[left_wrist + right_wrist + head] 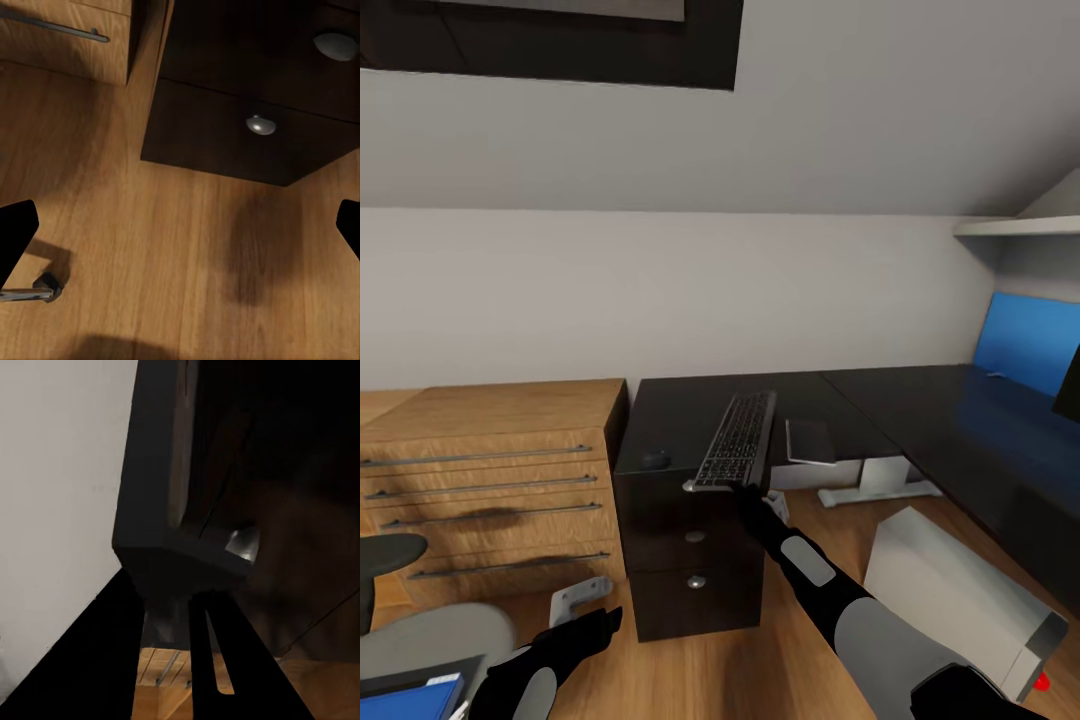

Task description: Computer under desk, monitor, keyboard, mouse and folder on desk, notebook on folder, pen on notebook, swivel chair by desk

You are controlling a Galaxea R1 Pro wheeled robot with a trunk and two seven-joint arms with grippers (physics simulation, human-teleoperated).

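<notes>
Against the grey bedroom wall, lying on the black desk (880, 400): keyboard (738, 440), near end pinched by right gripper (745, 488); notebook (810, 441) just beside, mouse (655, 459) near. Hanging wide over floor, left gripper (585, 600).

black desk (920, 400) with keyboard (738, 440), mouse (655, 458), notebook (810, 440)

The monitor (1068, 385) is cut by the head view's right edge to a black sliver. The folder (415, 695) and chair (420, 640) run off the lower left corner. The right pincer (745, 489) hides under the keyboard (738, 440).
</notes>
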